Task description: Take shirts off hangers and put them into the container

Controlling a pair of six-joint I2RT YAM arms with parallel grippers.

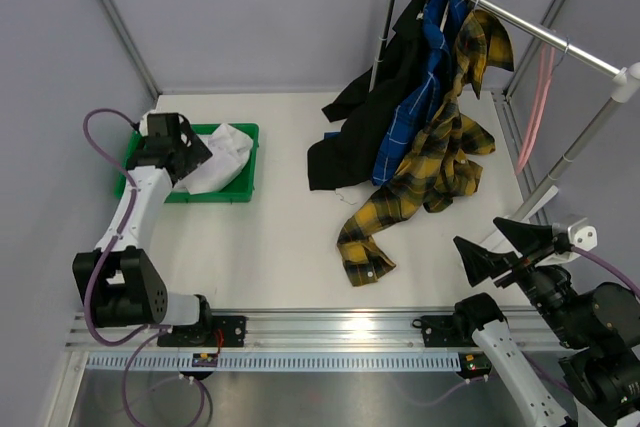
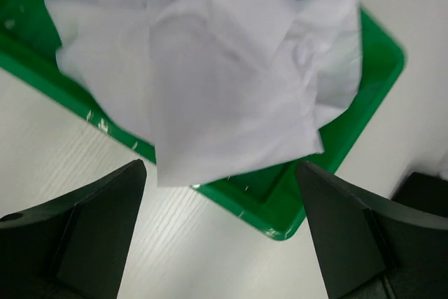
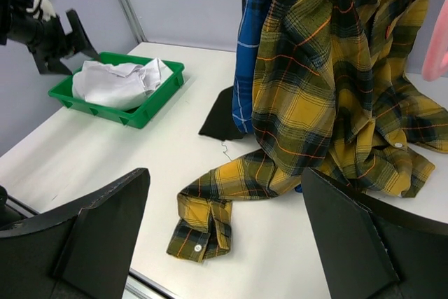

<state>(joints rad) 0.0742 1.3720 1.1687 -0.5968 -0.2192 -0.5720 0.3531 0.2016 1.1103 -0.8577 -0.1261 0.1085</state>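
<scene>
The crumpled plain white cloth shirt [image 1: 222, 157] is heaped lengthwise in the shallow green plastic tray [image 1: 240, 195], one edge draped over its rim, sleeves lost in folds, beneath the left gripper [image 2: 220, 166], spread empty like the right gripper [image 3: 225, 173].

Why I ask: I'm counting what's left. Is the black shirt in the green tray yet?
No, the black shirt hangs at the rail; only the white shirt lies in the green tray.

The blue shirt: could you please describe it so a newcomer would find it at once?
Look to the rail at far right, where three shirts hang. The blue shirt is the middle one, between the black shirt and the yellow shirt, the only blue plaid.
</scene>
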